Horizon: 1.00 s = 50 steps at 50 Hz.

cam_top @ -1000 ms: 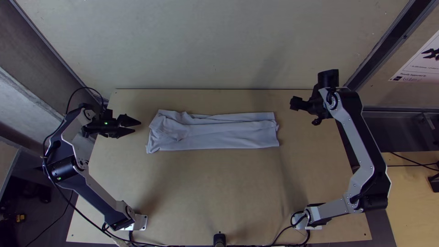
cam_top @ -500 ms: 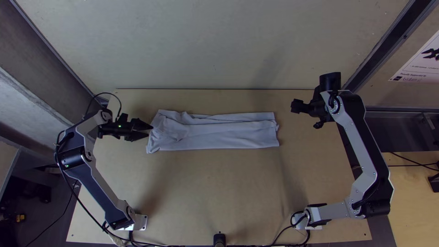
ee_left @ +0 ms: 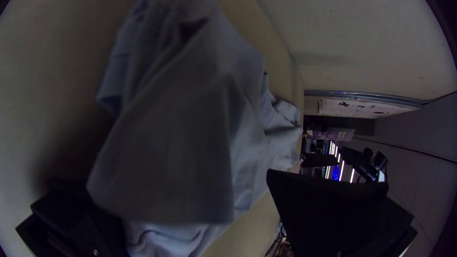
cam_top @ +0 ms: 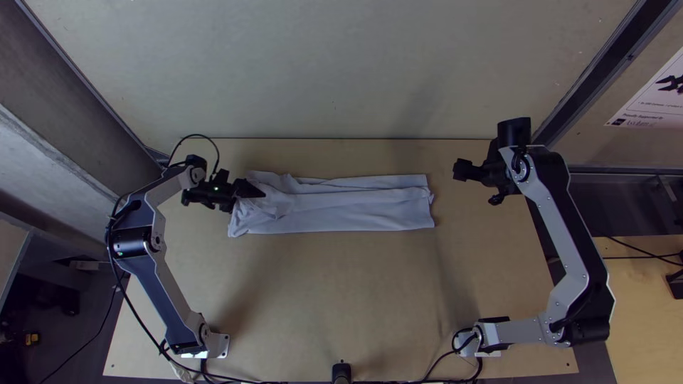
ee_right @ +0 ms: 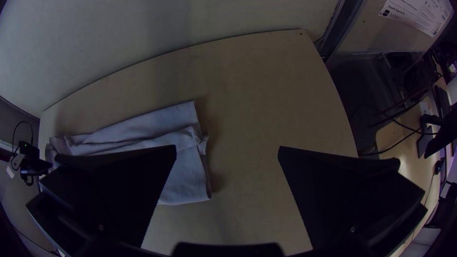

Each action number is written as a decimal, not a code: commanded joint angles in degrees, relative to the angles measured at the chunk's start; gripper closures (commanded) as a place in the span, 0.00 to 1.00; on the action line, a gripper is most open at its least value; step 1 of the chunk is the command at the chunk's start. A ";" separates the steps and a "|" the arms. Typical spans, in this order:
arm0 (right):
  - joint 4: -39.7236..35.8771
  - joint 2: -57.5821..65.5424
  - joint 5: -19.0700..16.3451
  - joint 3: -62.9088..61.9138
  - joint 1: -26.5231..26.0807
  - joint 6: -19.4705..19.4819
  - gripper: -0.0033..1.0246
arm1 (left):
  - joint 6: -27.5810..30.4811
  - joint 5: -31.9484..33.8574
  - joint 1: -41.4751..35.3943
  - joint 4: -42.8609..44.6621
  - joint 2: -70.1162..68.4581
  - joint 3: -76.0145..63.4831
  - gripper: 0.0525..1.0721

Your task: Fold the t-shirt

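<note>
The grey-white t-shirt (cam_top: 341, 206) lies folded into a long flat strip across the table, its left end rumpled. My left gripper (cam_top: 250, 198) is over that rumpled end. In the left wrist view the fingers of my left gripper (ee_left: 180, 183) stand wide apart, with a raised part of the shirt (ee_left: 181, 143) between them; cloth hides the tip of one finger. Away from the shirt's right end is my right gripper (cam_top: 466, 171). The right wrist view has this right gripper (ee_right: 227, 148) open, nothing between its fingers, and the shirt (ee_right: 176, 128) beyond one finger.
Bare wooden table (cam_top: 341, 284) extends on the near side of the shirt and between its right end and the right arm. A pale wall (cam_top: 334, 71) rises behind the table's far edge. Cables (cam_top: 128, 313) run along the left arm.
My left gripper has come in from the left, turned somewhat, and now overlaps the shirt's left end. The right arm has shifted slightly toward the near edge. In the top view, the shirt's outline looks the same.
</note>
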 commanded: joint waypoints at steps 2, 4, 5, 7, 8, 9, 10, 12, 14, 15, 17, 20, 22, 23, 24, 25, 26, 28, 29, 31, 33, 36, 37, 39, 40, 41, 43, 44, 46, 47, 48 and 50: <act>-0.49 -2.46 0.60 -1.62 0.37 -0.74 0.04 | -5.45 -6.26 -4.97 3.63 1.95 -1.20 0.04; -0.49 -2.72 0.60 -1.88 0.19 -0.74 0.04 | -6.24 -8.55 -6.38 4.34 2.21 -0.93 0.04; -0.49 -2.90 0.60 -1.97 0.19 -0.74 0.04 | -6.51 -9.42 -6.99 4.60 2.39 -0.85 0.04; -0.49 -3.16 0.60 -2.32 0.11 -0.65 0.04 | -7.12 -10.48 -8.14 5.04 2.56 -0.49 0.04; -0.49 -3.34 0.60 -2.49 0.02 -0.65 0.04 | -7.56 -11.45 -8.75 4.95 2.56 -0.41 0.04; -0.49 -3.42 0.60 -2.67 -0.07 -0.65 0.04 | -7.74 -12.32 -9.28 4.95 2.56 -0.32 0.04; -0.49 -3.69 0.60 -2.85 -0.16 -0.65 0.04 | -7.74 -13.29 -9.72 4.95 2.56 -0.41 0.04; -0.49 -3.95 0.60 -3.37 -0.33 -0.65 0.04 | -7.83 -15.31 -10.86 4.78 2.56 -0.41 0.04; -0.40 -4.30 0.60 -3.90 -0.60 -0.65 0.04 | -8.35 -18.04 -11.74 4.60 2.74 -0.41 0.04; -0.40 -4.48 0.60 -4.16 -0.68 -0.65 0.04 | -8.44 -19.00 -12.09 4.34 2.74 -0.41 0.05; -0.40 -4.83 0.60 -4.87 -0.86 -0.65 0.04 | -8.53 -20.06 -12.62 3.63 2.65 -0.58 0.06; -0.31 -5.45 0.60 -6.10 -1.30 -0.65 0.04 | -9.32 -21.64 -13.32 3.46 2.21 -1.02 0.22; -0.22 -5.88 0.60 -6.89 -1.30 -0.65 0.04 | -9.23 -21.99 -13.76 3.46 1.60 -1.46 0.43; -0.13 -6.06 0.60 -7.33 -1.30 -0.65 0.04 | -9.32 -22.61 -13.85 3.55 1.24 -1.64 0.55; 0.04 -6.24 0.60 -7.77 -1.30 -0.65 0.04 | -9.58 -23.49 -14.02 3.81 0.72 -1.81 0.68; 0.22 -6.41 0.51 -8.21 -1.30 -0.56 0.04 | -9.76 -24.54 -14.02 4.16 0.45 -1.90 0.80; 0.30 -6.59 0.51 -8.56 -1.30 -0.56 0.04 | -9.93 -25.16 -14.02 4.51 0.10 -1.99 0.93; 0.48 -6.94 0.51 -9.09 -1.30 -0.48 0.04 | -10.20 -25.16 -14.02 4.60 -0.60 -2.08 0.97; 0.57 -7.03 0.51 -9.35 -1.30 -0.48 0.04 | -10.37 -25.16 -14.02 4.60 -1.04 -2.16 0.98; 0.66 -7.12 0.51 -9.70 -1.12 -0.30 0.04 | -10.29 -25.33 -13.94 4.42 -1.83 -2.34 0.98; 0.83 -7.20 0.51 -10.14 -0.95 0.14 0.04 | -10.29 -25.42 -13.85 4.16 -2.54 -2.52 0.98; 1.01 -7.20 0.51 -10.49 -0.86 0.31 0.04 | -10.37 -26.04 -13.41 3.46 -3.50 -2.69 0.98; 1.18 -7.20 0.51 -10.58 -0.77 0.31 0.04 | -10.37 -26.83 -13.32 3.46 -3.94 -2.69 0.98; 1.45 -7.20 0.51 -10.76 -0.60 0.49 0.04 | -10.37 -29.11 -12.79 3.46 -4.73 -2.78 0.98; 1.54 -7.29 0.51 -10.84 -0.60 0.58 0.04 | -10.37 -29.82 -12.62 3.19 -5.17 -2.87 0.98; 1.71 -7.29 0.51 -10.84 -0.60 0.58 0.04 | -10.11 -30.34 -12.44 2.93 -5.61 -2.87 0.98; 1.89 -7.29 0.51 -11.02 -0.51 0.58 0.04 | -9.41 -32.10 -11.83 2.75 -6.40 -3.04 0.98; 2.06 -7.29 0.51 -11.02 -0.51 0.58 0.04 | -8.88 -33.68 -11.48 2.58 -6.84 -3.04 0.98; 2.15 -7.20 0.51 -11.11 -0.33 0.75 0.04 | -7.74 -36.23 -10.95 1.96 -7.55 -3.04 0.98; 2.24 -7.20 0.51 -11.11 -0.24 0.75 0.04 | -7.21 -36.93 -10.42 1.52 -7.81 -2.87 0.98; 2.33 -7.12 0.51 -11.11 -0.16 0.75 0.04 | -6.95 -37.55 -9.81 1.08 -7.98 -2.69 0.98; 2.50 -7.12 0.51 -11.20 -0.16 0.75 0.04 | -5.72 -39.48 -8.75 0.03 -8.25 -2.25 0.98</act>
